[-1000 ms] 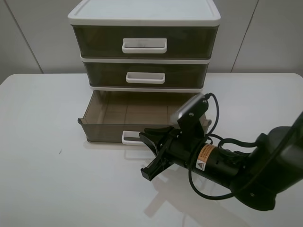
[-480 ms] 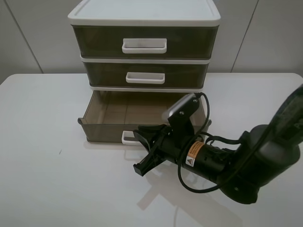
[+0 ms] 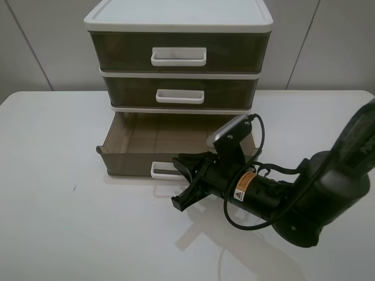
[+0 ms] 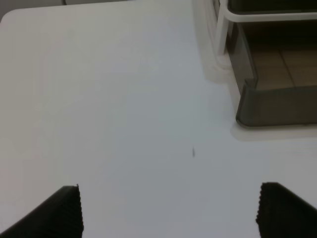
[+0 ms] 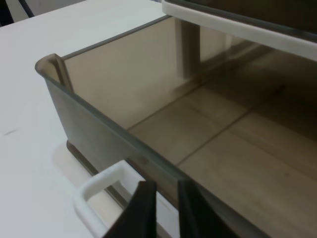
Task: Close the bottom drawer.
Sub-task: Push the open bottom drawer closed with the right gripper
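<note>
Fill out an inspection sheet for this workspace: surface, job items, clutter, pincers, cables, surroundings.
Surface: white table, with one tiny dark speck.
Job's things: bottom drawer pulled well out, nothing in the part that shows; its white handle is free. The two drawers above it in the drawer unit are shut.
Clutter: nothing seen.
Grippers: right pincer nearly shut, at the drawer's front wall beside the handle. Left pincer wide open over bare table, apart from the drawer.
Cables: black cable loops from the right wrist camera along the arm.
Surroundings: pale wall panels behind the unit.
</note>
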Action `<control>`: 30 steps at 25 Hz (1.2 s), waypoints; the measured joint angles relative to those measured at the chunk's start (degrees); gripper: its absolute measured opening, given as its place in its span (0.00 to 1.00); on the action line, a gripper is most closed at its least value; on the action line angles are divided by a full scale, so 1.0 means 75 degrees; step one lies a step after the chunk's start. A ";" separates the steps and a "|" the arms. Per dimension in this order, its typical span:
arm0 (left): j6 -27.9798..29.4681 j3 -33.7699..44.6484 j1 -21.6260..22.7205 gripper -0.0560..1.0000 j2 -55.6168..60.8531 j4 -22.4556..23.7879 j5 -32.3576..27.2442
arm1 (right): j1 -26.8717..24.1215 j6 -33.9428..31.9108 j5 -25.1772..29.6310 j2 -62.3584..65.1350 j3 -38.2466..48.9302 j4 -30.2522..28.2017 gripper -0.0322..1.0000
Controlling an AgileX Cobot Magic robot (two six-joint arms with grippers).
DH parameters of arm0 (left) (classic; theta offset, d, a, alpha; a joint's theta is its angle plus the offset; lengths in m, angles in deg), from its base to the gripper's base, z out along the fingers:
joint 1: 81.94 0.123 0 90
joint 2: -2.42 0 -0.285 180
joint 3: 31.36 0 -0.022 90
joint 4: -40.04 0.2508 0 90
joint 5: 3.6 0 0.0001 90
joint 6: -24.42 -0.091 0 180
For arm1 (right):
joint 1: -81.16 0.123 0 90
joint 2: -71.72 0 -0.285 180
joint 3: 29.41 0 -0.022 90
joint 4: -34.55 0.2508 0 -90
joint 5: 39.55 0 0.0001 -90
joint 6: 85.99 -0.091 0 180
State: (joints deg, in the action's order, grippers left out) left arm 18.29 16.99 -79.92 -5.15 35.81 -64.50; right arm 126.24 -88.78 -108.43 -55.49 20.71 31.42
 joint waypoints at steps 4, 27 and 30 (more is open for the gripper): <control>0.0000 0.0000 0.0000 0.73 0.0000 0.0000 0.0000 | 0.0000 0.0000 0.0007 0.0000 0.0000 0.0047 0.05; 0.0000 0.0000 0.0000 0.73 0.0000 0.0000 0.0000 | -0.0006 0.0000 0.1782 -0.0059 -0.1345 0.1508 0.05; 0.0000 0.0000 0.0000 0.73 0.0000 0.0000 0.0000 | -0.0006 0.0000 0.1817 -0.0222 -0.1584 0.1857 0.05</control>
State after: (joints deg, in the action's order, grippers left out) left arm 18.29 16.99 -79.92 -5.15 35.81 -64.50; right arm 126.20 -88.78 -94.81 -57.16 8.83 45.34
